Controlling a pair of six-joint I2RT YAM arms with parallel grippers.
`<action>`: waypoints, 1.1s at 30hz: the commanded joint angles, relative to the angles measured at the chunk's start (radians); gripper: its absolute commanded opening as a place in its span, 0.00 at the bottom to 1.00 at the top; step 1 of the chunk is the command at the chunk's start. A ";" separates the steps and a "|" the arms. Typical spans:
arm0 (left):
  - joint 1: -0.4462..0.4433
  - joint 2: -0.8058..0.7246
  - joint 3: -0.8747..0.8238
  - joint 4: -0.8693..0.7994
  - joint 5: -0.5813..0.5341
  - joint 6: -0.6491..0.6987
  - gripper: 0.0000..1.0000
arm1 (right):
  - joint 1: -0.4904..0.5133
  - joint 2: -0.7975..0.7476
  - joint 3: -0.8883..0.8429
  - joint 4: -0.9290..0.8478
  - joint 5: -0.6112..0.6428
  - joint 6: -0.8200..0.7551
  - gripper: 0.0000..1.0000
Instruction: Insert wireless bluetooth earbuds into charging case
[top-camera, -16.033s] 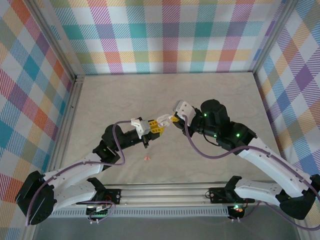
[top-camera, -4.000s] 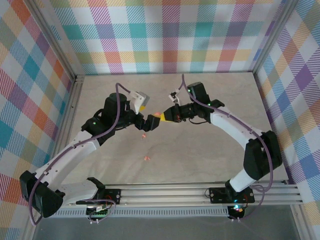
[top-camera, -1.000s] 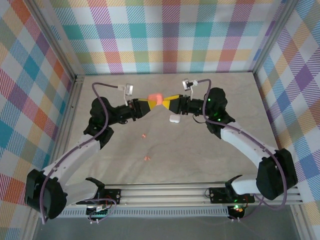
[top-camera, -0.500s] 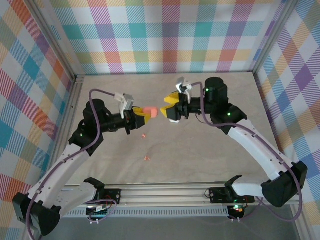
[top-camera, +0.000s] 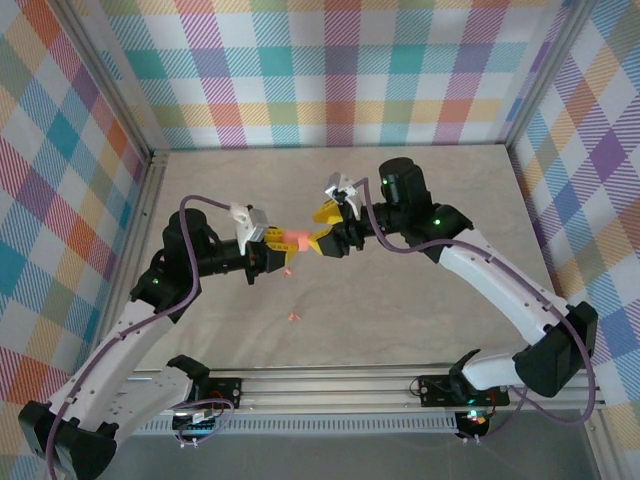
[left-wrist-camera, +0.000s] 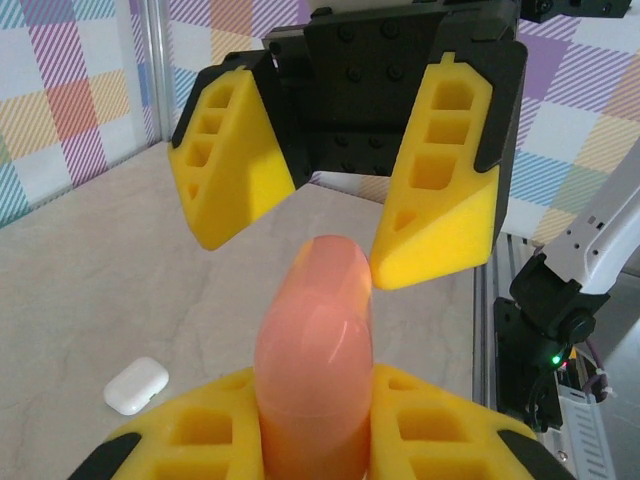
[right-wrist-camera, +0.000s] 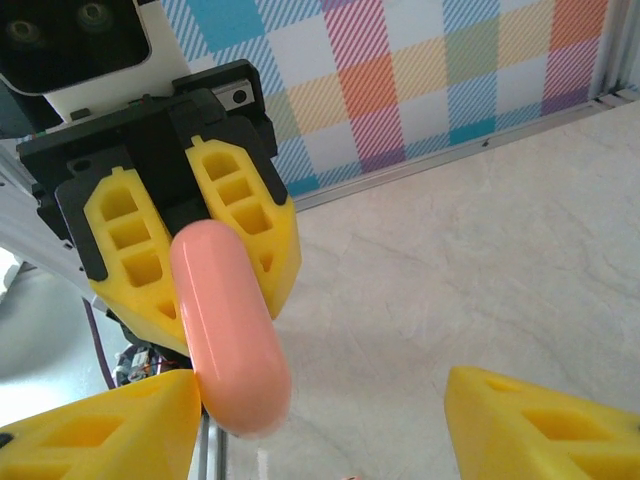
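Note:
My left gripper (top-camera: 283, 240) is shut on a salmon-pink pebble-like charging case (top-camera: 297, 238), held closed above the table. In the left wrist view the case (left-wrist-camera: 315, 345) stands up between my yellow fingers (left-wrist-camera: 190, 440). My right gripper (top-camera: 318, 228) faces it, open, with one finger (right-wrist-camera: 100, 430) touching or nearly touching the case's tip (right-wrist-camera: 230, 325). Two salmon-pink earbuds lie on the table, one (top-camera: 287, 270) below the case and one (top-camera: 293, 316) nearer the front. A closed white case (left-wrist-camera: 136, 384) lies on the table. The white earbuds are out of view.
The marble-look tabletop (top-camera: 420, 290) is boxed in by plaid walls and metal frame posts (top-camera: 150, 160). A rail (top-camera: 330, 385) runs along the near edge by the arm bases.
My right gripper has swung left, open, up to the pink case's tip. My left gripper has shifted slightly with the case. The white case is now hidden under the right arm in the top view only.

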 joint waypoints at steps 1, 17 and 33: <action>-0.016 -0.010 -0.007 0.001 0.039 0.027 0.00 | 0.014 0.024 0.052 -0.013 -0.031 -0.033 0.65; -0.030 -0.003 -0.023 0.014 0.062 0.045 0.00 | 0.015 0.092 0.142 -0.115 0.231 0.018 0.65; -0.032 -0.004 -0.045 -0.051 -0.065 0.049 0.00 | -0.025 0.079 0.149 -0.107 0.200 0.182 0.65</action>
